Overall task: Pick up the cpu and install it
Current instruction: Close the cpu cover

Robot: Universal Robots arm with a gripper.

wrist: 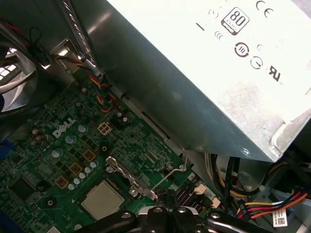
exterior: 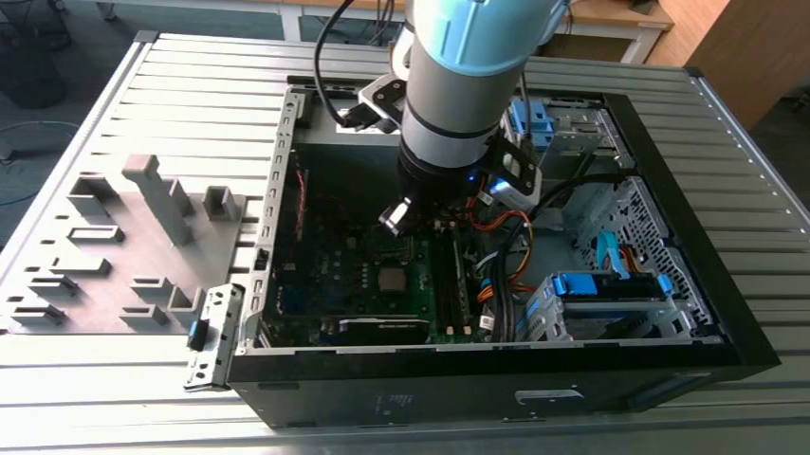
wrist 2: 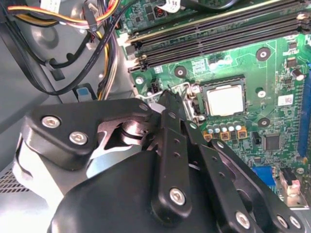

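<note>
1. The cpu (wrist 2: 224, 101), a small flat silver-grey square chip, lies flat in the black-framed socket on the green motherboard (wrist 2: 277, 63). It also shows in the first wrist view (wrist: 102, 199) and, as a small pale square near the middle of the board, in the exterior view (exterior: 395, 278).
2. A silver metal bracket (wrist: 129, 177) and a thin wire lever (wrist: 170, 174) sit just beside the socket, between the cpu and the gripper's tips.
3. The black gripper (wrist 2: 164, 96) is drawn narrow, its fingers together with nothing between them. Its tips are near the lever side of the socket, apart from the cpu; whether they touch the board cannot be told. It also shows in the first wrist view (wrist: 167, 196) and in the exterior view (exterior: 395, 216).
4. Long black memory slots (wrist 2: 218, 34) run along the board past the socket.
5. A bundle of orange, yellow and black cables (wrist 2: 102, 48) hangs beside the board.
6. A large grey metal box with a white label (wrist: 194, 73) stands over the board's edge.
7. The black open computer case (exterior: 506, 398) lies on a slatted metal table (exterior: 190, 85), with the arm reaching down into it.
8. A grey moulded tray (exterior: 127, 237) lies on the table at the exterior view's left, just beside the case.
</note>
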